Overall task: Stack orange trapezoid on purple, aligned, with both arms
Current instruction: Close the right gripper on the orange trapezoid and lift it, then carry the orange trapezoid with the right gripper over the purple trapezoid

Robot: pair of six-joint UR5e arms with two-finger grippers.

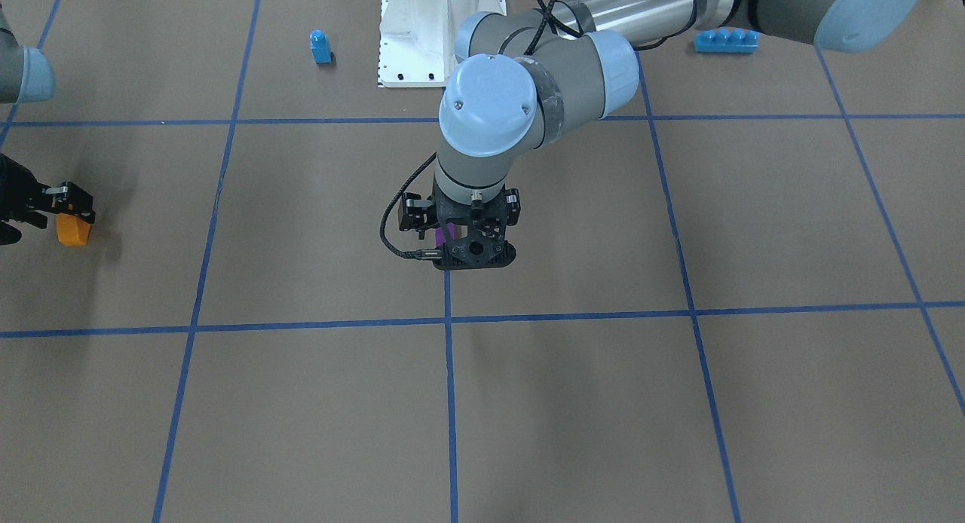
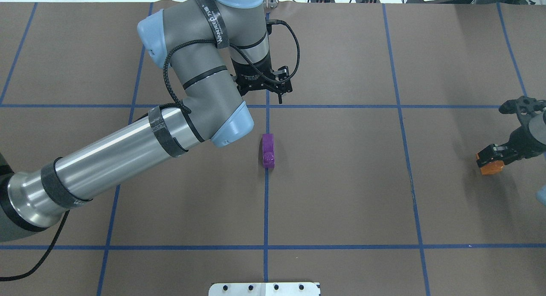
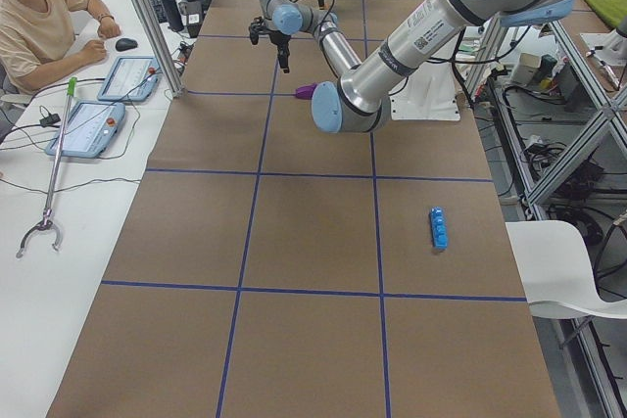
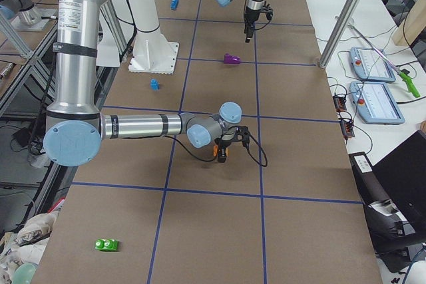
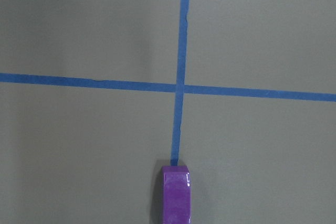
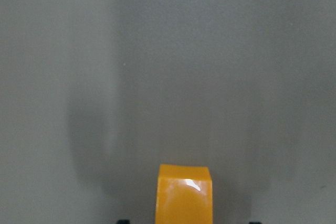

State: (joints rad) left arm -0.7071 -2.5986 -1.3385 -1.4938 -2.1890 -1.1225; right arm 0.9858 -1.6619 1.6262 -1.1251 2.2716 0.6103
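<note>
— So, where's the orange trapezoid (image 2: 490, 168) on your screen?

— Far right of the overhead view, at mid-height. My right gripper (image 2: 491, 158) is down over it with its jaws spread wider than the block. On the right wrist view the two tips show at the bottom edge, each standing off the block's sides. I read that as straddling it for a pick, with no squeeze on it yet.

— And the purple (image 2: 268, 150)?

— Centre of the overhead view, lying along a blue tape line (image 2: 266, 202), just below a tape crossing (image 2: 267, 105). I'd guess it sits mid-table so that both arms can reach it. My left gripper (image 2: 280, 97) hangs over that crossing, near the block but apart from it, carrying nothing. Its jaws are spread wide. My judgement is that it waits close by to steady the purple.

— Anything in the way?

— The left arm (image 2: 119, 159) bulks just left of the purple, so I'd bring the orange in from the right. The small blue block (image 1: 320, 46) and long blue brick (image 1: 725, 41) sit at the top of the front view, either side of the white base (image 1: 441, 33), well apart from both pieces.
</note>
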